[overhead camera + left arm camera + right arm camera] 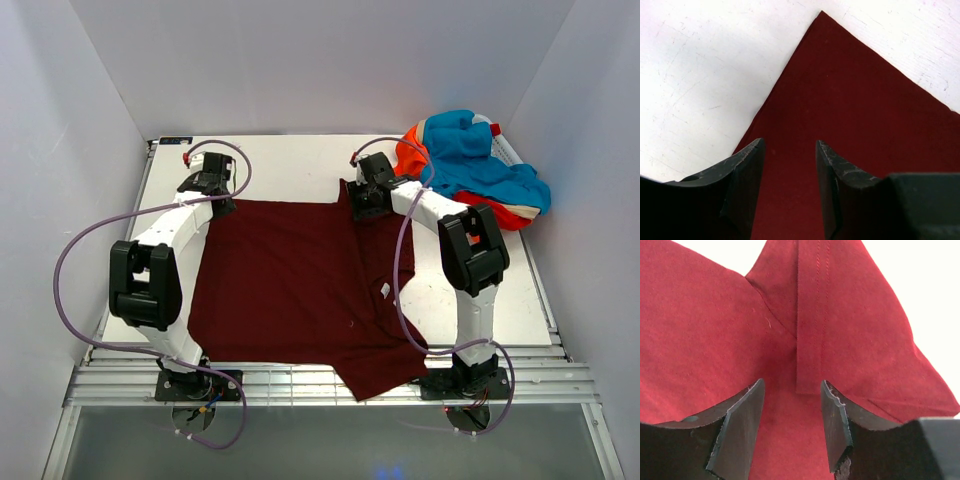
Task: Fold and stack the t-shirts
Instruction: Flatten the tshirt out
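Observation:
A dark maroon t-shirt (300,285) lies spread flat on the white table, one sleeve hanging over the near edge. My left gripper (222,205) hovers over its far left corner, jaws open, with the corner (840,100) below the fingers. My right gripper (362,208) hovers over the far right corner, jaws open over a stitched hem fold (812,315). Neither holds cloth. An orange-red and turquoise-blue pile of t-shirts (475,165) with white trim lies crumpled at the far right.
White walls enclose the table (290,165) on left, back and right. A ridged metal rail (320,380) runs along the near edge. Purple cables loop from both arms.

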